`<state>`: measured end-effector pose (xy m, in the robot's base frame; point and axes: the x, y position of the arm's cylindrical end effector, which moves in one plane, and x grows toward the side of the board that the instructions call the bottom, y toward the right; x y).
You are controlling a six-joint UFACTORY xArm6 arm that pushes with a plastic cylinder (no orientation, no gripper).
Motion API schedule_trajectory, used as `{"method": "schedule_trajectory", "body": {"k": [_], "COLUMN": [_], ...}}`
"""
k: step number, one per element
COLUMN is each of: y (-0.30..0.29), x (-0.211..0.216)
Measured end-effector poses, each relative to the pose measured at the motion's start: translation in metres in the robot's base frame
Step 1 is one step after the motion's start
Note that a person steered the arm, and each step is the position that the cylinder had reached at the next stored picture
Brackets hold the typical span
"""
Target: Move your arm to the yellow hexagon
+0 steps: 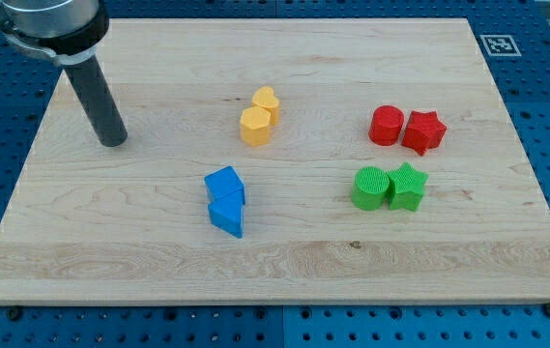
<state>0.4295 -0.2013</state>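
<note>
The yellow hexagon (254, 126) sits on the wooden board (139, 261), a little above the middle. A second yellow block (268, 103), rounded in shape, touches it on its upper right. My tip (113, 141) rests on the board at the view's left, well to the left of the yellow hexagon and about level with it. The rod rises up and to the left from the tip. Nothing touches the tip.
A blue cube (224, 184) and a blue wedge-like block (227, 215) sit together below the yellow pair. A red cylinder (386, 126) and red star (423, 132) are at the right. A green cylinder (370, 188) and green star (408, 187) sit below them.
</note>
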Motion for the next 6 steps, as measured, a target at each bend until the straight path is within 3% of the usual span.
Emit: {"method": "schedule_trajectory", "body": {"k": [1, 3, 5, 6], "y": [0.000, 0.129, 0.151, 0.161], "x": [0.000, 0.017, 0.033, 0.014]}}
